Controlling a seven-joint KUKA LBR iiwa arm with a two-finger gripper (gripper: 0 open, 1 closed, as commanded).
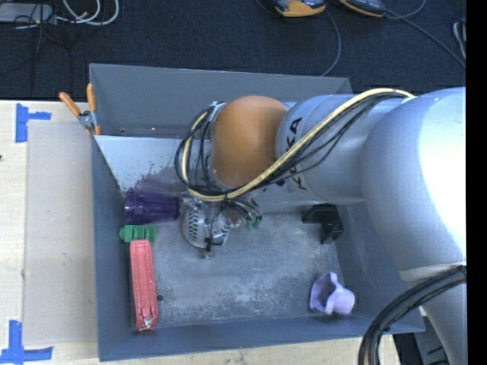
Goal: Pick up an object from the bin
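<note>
The gripper (205, 234) hangs low over the bin (228, 333) floor, just right of a purple cup (151, 205).
Whether it is open or closed cannot be told. The cup lies tipped near the left wall; a clean grasp likely means shifting left and centring over it.

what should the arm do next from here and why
Probably a small shift toward the view's left, over the purple cup. The gripper hangs above bare bin floor with nothing under it, and the cup, lying on its side by the wall there, is the nearest thing; the black piece lies farther off.
</note>
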